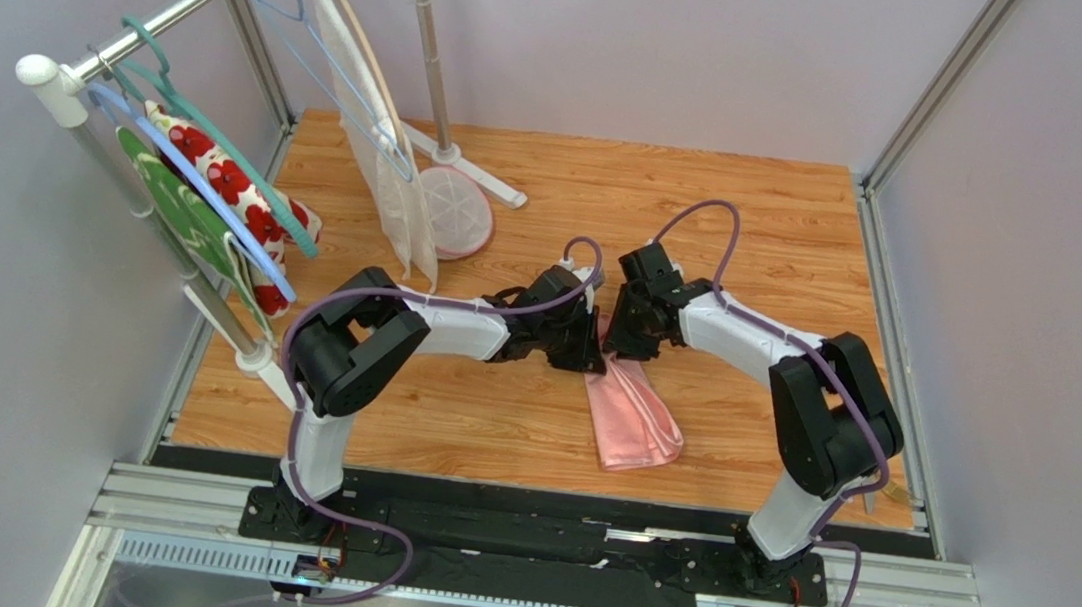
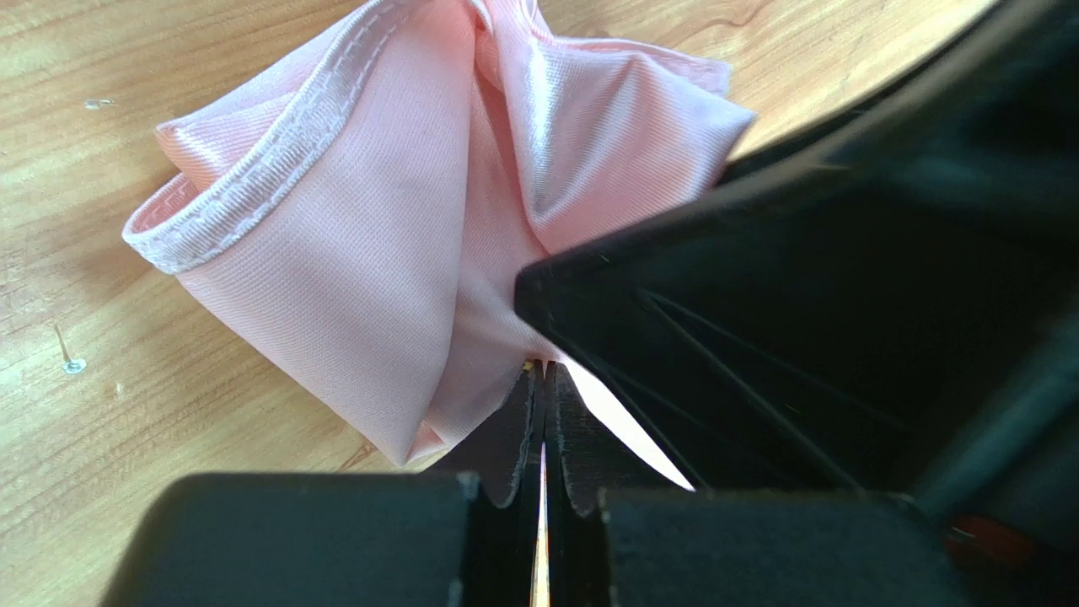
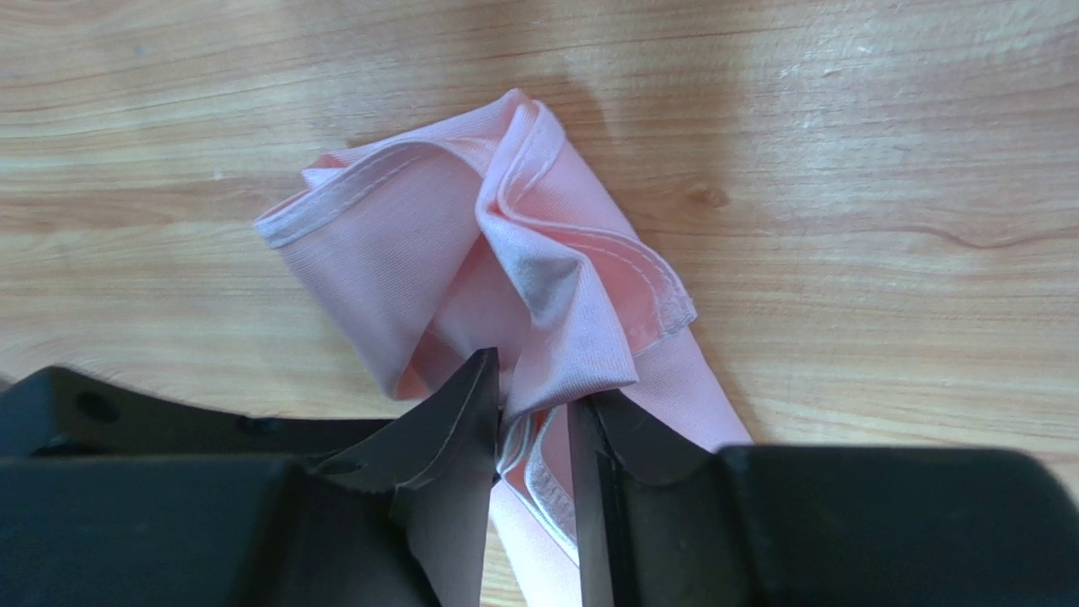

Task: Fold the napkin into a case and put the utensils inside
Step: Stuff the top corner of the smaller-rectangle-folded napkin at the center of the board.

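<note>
On the grey-walled wooden table (image 1: pixel 519 430), left pincer (image 2: pixel 542 377) clamps the napkin (image 2: pixel 355 228), right pincer (image 3: pixel 535 386) parted around it

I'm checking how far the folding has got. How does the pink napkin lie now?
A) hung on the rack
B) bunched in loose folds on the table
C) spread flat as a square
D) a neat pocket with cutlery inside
B: the napkin lies crumpled on the wooden table, its hems curling, in both wrist views.

bright, even light; soft shadows
</note>
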